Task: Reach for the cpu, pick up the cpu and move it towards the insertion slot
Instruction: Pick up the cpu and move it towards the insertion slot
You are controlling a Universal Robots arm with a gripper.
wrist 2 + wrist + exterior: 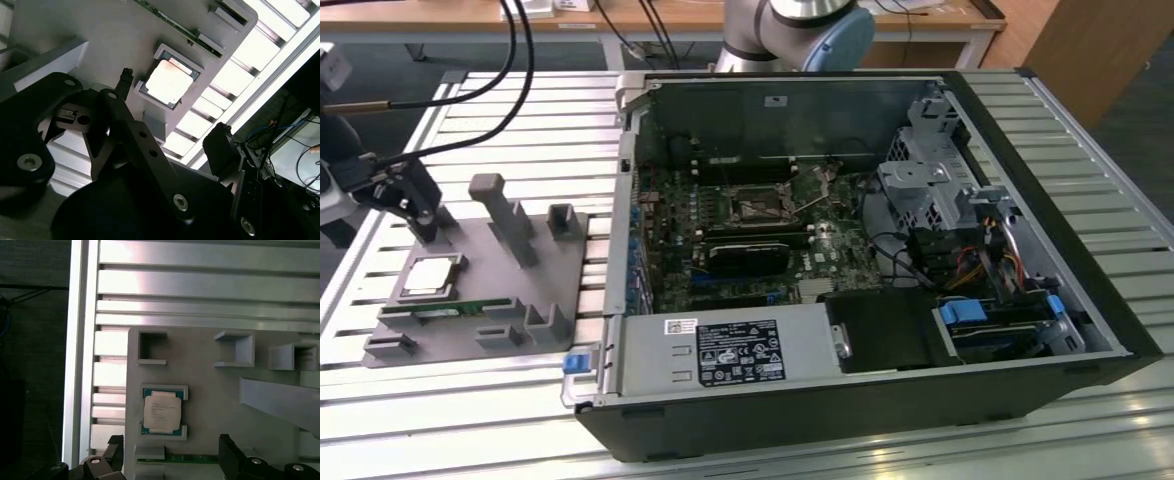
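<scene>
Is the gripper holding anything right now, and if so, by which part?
Nothing is held. The gripper is open and empty, and the cpu lies untouched in its gray holder.

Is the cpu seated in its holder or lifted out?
Seated: cpu lies flat in the grey holder; open end effector hovers apart.

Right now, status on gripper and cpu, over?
Gripper open, empty, hovering close to the cpu. Cpu seated in grey fixture, not gripped. Nothing between them. Insertion slot over in the case.
</scene>
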